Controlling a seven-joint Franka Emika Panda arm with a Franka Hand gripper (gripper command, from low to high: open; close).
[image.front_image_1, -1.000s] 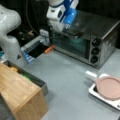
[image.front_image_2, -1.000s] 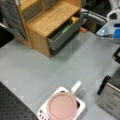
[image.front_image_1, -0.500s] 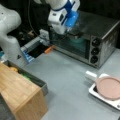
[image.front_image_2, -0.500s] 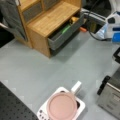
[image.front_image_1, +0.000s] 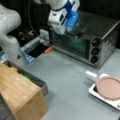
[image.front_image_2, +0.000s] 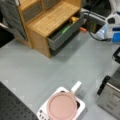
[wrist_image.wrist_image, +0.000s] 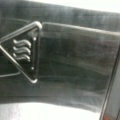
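Note:
In a front view my gripper (image.front_image_1: 71, 32) hangs from the white and blue hand at the upper front edge of the silver toaster oven (image.front_image_1: 88, 42), right by the top of its glass door (image.front_image_1: 72, 46). Its fingers are dark against the oven. The wrist view has no fingers in it, only the oven's dark metal skin with a triangular hot-surface mark (wrist_image.wrist_image: 23, 51) very close. The oven's corner (image.front_image_2: 110, 93) also appears at a front view's right bottom, and the arm's hand (image.front_image_2: 113, 28) at that view's right edge.
A pink round dish (image.front_image_1: 110, 87) (image.front_image_2: 62, 107) rests on a white electric hot plate. A wooden cabinet (image.front_image_1: 20, 92) (image.front_image_2: 47, 22) has an open drawer (image.front_image_2: 65, 33) holding yellow and green items. An orange object (image.front_image_1: 49, 49) lies left of the oven.
The hand has shifted a little to the right and down, closer to the oven's top front edge. Dish, hot plate and cabinet have not moved.

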